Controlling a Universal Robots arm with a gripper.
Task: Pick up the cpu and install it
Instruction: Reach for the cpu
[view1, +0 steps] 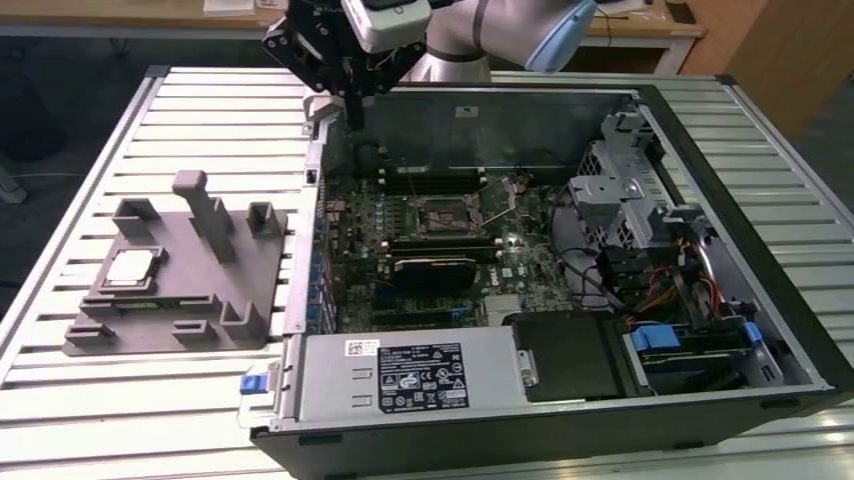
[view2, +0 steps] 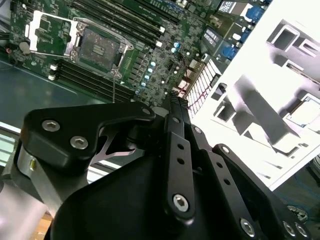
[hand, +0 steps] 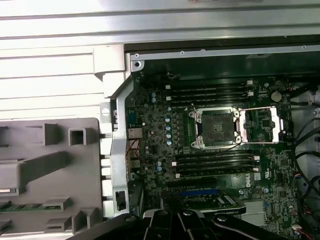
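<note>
The cpu (view1: 130, 268), a small silver square chip, lies flat in a recess of the grey holder block (view1: 200, 330) on the exterior view's left, outside the computer case. My gripper (view1: 356, 122) hangs high over the case's back left corner, well apart from the cpu, with its fingers pointing down, shut and holding nothing. In the second wrist view my gripper (view2: 173, 99) ends in a single closed tip. The motherboard's socket (view1: 447, 212) (hand: 216, 126) (view2: 97, 47) is bare, and its metal load frame (hand: 260, 125) is swung open beside it.
The open case (view1: 747, 150) lies on a slatted white table (view1: 80, 400). Inside it are a black heatsink block (view1: 434, 272), a power supply (view1: 400, 375) at the front, and drive cages with cables (view1: 641, 230) on the exterior view's right. Posts (view1: 207, 210) stand up from the holder block.
</note>
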